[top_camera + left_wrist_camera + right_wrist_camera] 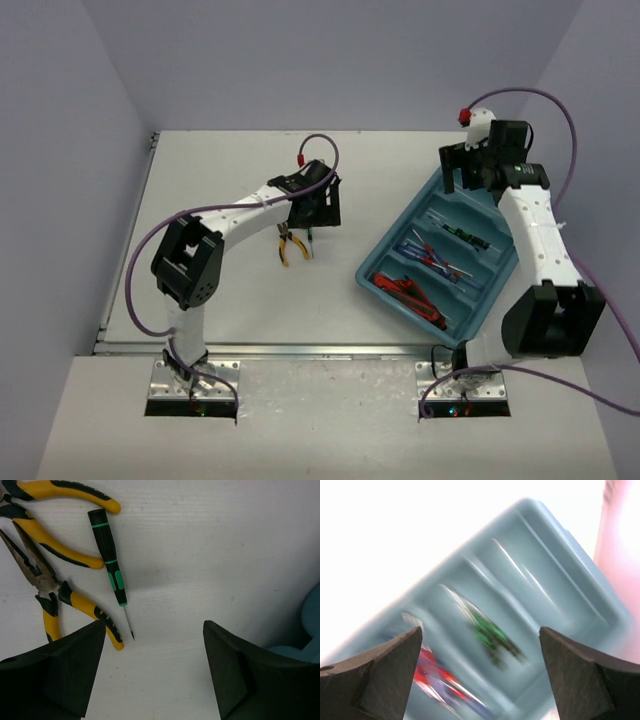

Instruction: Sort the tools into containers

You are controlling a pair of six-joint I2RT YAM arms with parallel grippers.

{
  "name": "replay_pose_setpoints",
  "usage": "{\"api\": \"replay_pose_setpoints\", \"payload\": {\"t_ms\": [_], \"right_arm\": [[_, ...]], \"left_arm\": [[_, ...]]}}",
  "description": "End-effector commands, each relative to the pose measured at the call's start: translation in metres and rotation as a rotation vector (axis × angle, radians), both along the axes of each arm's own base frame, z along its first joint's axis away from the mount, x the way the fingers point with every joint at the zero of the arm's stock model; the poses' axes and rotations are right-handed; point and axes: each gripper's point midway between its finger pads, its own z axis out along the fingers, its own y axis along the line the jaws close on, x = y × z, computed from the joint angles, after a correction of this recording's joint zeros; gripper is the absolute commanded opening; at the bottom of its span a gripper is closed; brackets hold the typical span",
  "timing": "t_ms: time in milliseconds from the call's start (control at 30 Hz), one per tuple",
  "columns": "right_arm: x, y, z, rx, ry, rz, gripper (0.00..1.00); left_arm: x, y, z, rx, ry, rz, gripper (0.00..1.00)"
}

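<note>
Left gripper [154, 642]: jaws apart, empty, above the table near black-green screwdriver [111, 565] and yellow-handled pliers [47, 587]; pick-up step likely; next: centre over one tool, lower, close. Right gripper [480, 635]: jaws apart, empty, over the part-filled teal tray [400, 226].

Looks like a robotics lab: white desk [250, 310] boxed in by plain grey walls [330, 60], left arm [240, 210] and right arm [535, 235] bolted at its edge (purple cables [320, 137] looping).

Two white-and-black arms, purple cables looping!
Left arm [235, 212] and right arm [535, 235]: white links, chunky black joints; above the shiny metal base plates [192, 385], purple cables [320, 136] arc to red plugs [299, 157] near black wedge fingers [55, 680].
</note>
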Motion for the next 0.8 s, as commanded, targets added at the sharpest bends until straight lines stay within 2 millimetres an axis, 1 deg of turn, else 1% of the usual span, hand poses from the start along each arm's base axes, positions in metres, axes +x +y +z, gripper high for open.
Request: {"api": "replay_pose_setpoints", "payload": {"t_ms": [0, 33, 67, 100, 133, 167, 233, 300, 367, 433, 500, 533, 633, 667, 767], "right_arm": [[-0.017, 0.092, 0.047, 0.555, -0.137, 0.132, 0.99], [-0.023, 0.106, 0.051, 0.606, -0.152, 0.207, 0.99], [-0.029, 0.123, 0.063, 0.687, -0.190, 0.299, 0.99], [-0.039, 0.133, 0.060, 0.748, -0.157, 0.328, 0.99], [-0.043, 0.140, 0.059, 0.805, -0.142, 0.345, 0.97], [-0.045, 0.144, 0.057, 0.844, -0.112, 0.338, 0.93], [-0.043, 0.147, 0.056, 0.875, -0.044, 0.304, 0.79], [-0.041, 0.145, 0.049, 0.870, -0.009, 0.265, 0.75], [-0.045, 0.147, 0.047, 0.862, -0.009, 0.267, 0.73], [-0.050, 0.150, 0.049, 0.832, -0.027, 0.274, 0.73], [-0.052, 0.148, 0.049, 0.813, -0.035, 0.267, 0.72], [-0.058, 0.159, 0.050, 0.806, -0.024, 0.293, 0.72], [-0.063, 0.166, 0.054, 0.787, -0.030, 0.322, 0.72], [-0.067, 0.172, 0.057, 0.781, -0.036, 0.348, 0.72], [-0.070, 0.179, 0.061, 0.774, -0.046, 0.367, 0.72]], "left_arm": [[0.020, 0.006, 0.006, 0.070, -0.035, 0.027, 0.75], [0.021, 0.009, 0.003, 0.085, -0.035, 0.035, 0.71], [0.024, 0.012, -0.001, 0.105, -0.032, 0.050, 0.64], [0.026, 0.013, -0.001, 0.110, -0.037, 0.059, 0.62], [0.028, 0.011, -0.002, 0.102, -0.034, 0.056, 0.59], [0.028, 0.009, -0.008, 0.100, -0.022, 0.054, 0.54], [0.027, 0.005, -0.015, 0.090, -0.005, 0.056, 0.46], [0.029, 0.004, -0.021, 0.088, 0.000, 0.067, 0.45], [0.030, 0.008, -0.030, 0.109, 0.010, 0.086, 0.45], [0.030, 0.011, -0.045, 0.125, 0.033, 0.097, 0.45], [0.030, 0.012, -0.053, 0.132, 0.048, 0.101, 0.45], [0.030, 0.013, -0.061, 0.143, 0.058, 0.103, 0.45], [0.031, 0.013, -0.071, 0.154, 0.069, 0.110, 0.44], [0.030, 0.013, -0.079, 0.158, 0.082, 0.110, 0.42], [0.029, 0.009, -0.088, 0.146, 0.097, 0.098, 0.32]]}}
